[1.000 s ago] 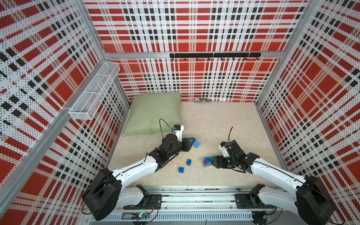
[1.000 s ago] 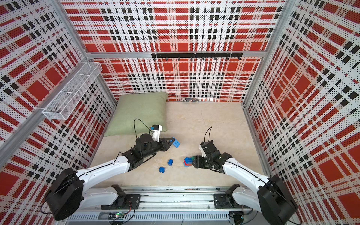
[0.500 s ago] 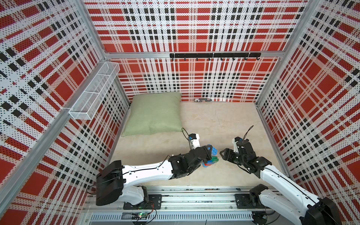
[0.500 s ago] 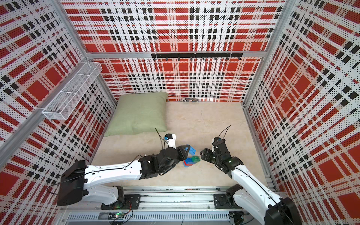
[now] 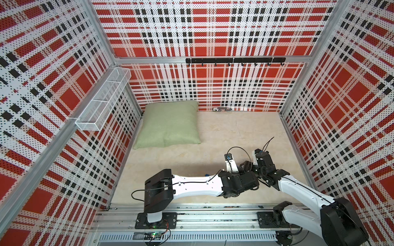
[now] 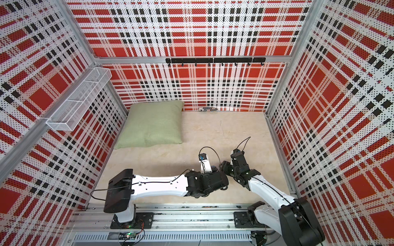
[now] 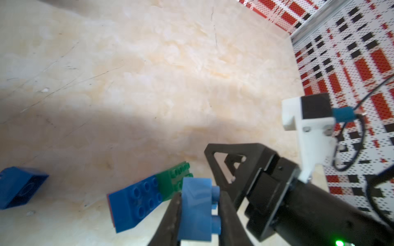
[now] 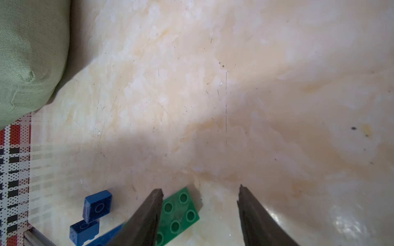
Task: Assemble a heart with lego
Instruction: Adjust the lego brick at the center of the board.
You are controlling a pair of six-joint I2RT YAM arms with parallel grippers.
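In the left wrist view my left gripper (image 7: 199, 198) is shut on a light blue lego brick (image 7: 196, 210), studs against one finger. Just beyond it the heart (image 7: 136, 204) lies on the table: a dark blue brick joined to a green one, with a red edge beneath. A loose dark blue brick (image 7: 19, 187) lies apart. My right gripper (image 8: 199, 189) stands open over the table, with the heart's green brick (image 8: 181, 210) beside one finger. Two small blue bricks (image 8: 97, 205) lie nearby. In both top views the left arm (image 5: 198, 185) and right arm (image 5: 298, 187) meet and hide the bricks.
A green pillow (image 5: 168, 125) lies at the back left of the table. A white wire basket (image 5: 104, 100) hangs on the left wall and a black hook rail (image 5: 234, 60) on the back wall. A small object (image 5: 221, 109) lies against the back wall.
My left arm has swung right with the light blue brick, over to the heart. My right gripper has shifted a little toward the back of the table and closed slightly.
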